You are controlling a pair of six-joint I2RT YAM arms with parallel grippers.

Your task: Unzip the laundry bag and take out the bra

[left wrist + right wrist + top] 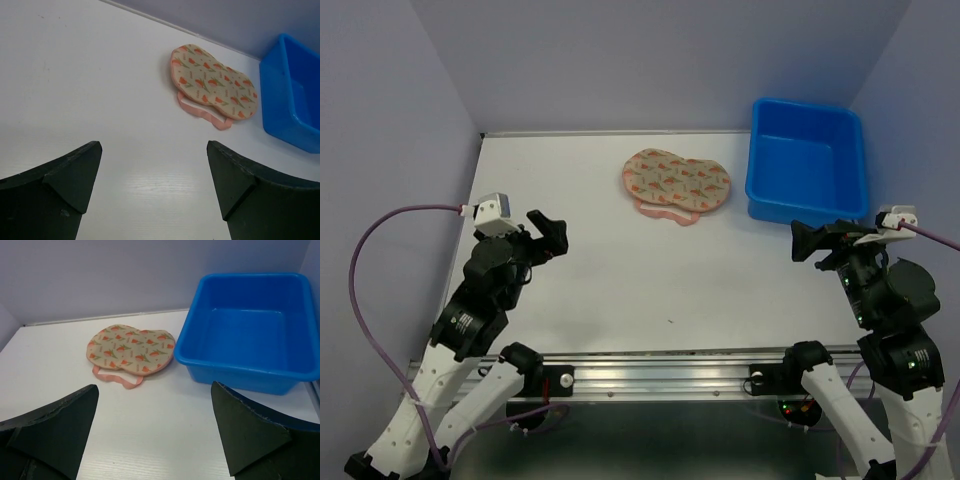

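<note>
Your laundry bag (676,185) lay closed at 12 o'clock on the table (620,290), just beside the blue tub (807,160) at 2 o'clock, the bra out of sight. Your left gripper (550,232) and right gripper (806,241) both stood empty, jaws spread wide, well apart from it. The flat case would likely slide unless one arm pinned it, and you could snag the pink strap (665,213) instead of the zip; no writing was legible.

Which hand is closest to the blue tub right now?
The right hand, right by the blue tub; the left hand sits beyond the laundry bag.
</note>
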